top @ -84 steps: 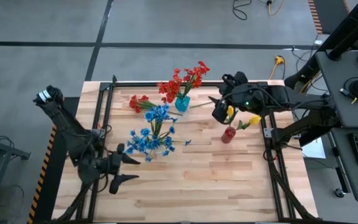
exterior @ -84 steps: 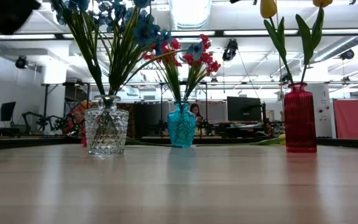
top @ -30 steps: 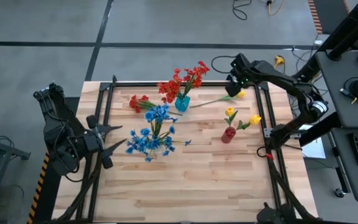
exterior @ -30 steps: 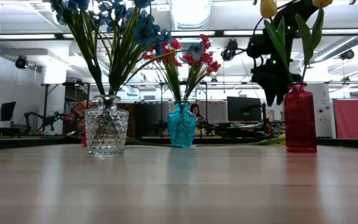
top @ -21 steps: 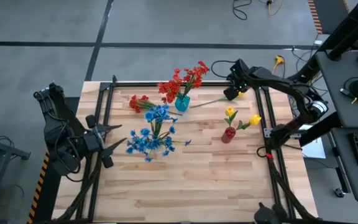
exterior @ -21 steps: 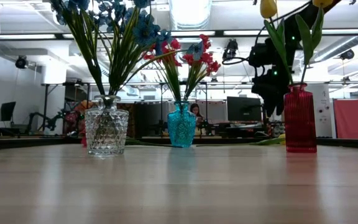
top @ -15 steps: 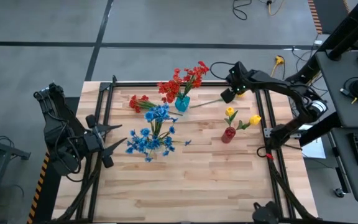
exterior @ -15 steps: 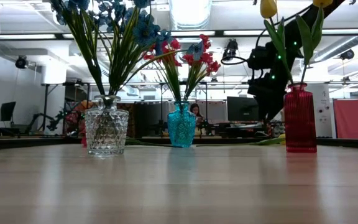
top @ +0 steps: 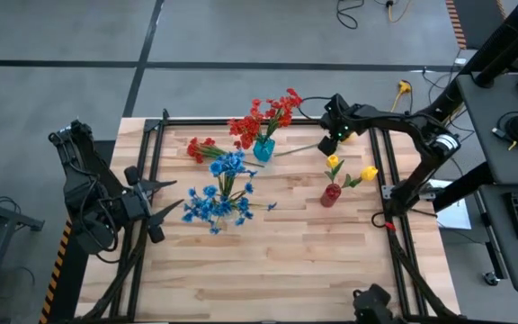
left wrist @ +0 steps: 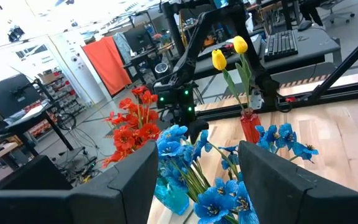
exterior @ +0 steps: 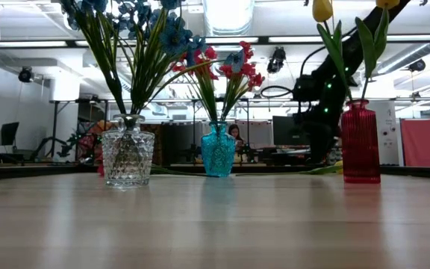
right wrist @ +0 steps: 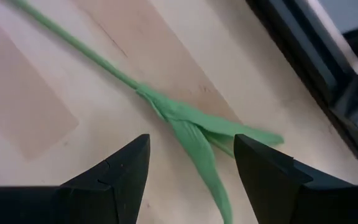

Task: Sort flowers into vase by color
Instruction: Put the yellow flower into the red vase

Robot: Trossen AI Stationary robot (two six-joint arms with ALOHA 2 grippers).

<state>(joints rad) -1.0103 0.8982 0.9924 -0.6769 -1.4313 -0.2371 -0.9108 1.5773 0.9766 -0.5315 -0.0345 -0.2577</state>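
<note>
Still loose on the tabletop [top: 331, 261]: a yellow flower [top: 317, 144] lies flat near the far edge, the right hand [right wrist: 190, 163] poised over its stalk.

Fingers spread and grasping nothing, the right hand straddles the leafy part, where a pinch may catch only a leaf and slip; the red vase [top: 331, 194] with two yellow tulips stands nearby, easily knocked. Across the tabletop, the left hand [top: 156, 202] waits released near the blue flowers [top: 216, 200].

2 black jointed arms w/ cables; right pincer [top: 333, 137] has green LEDs.
</note>
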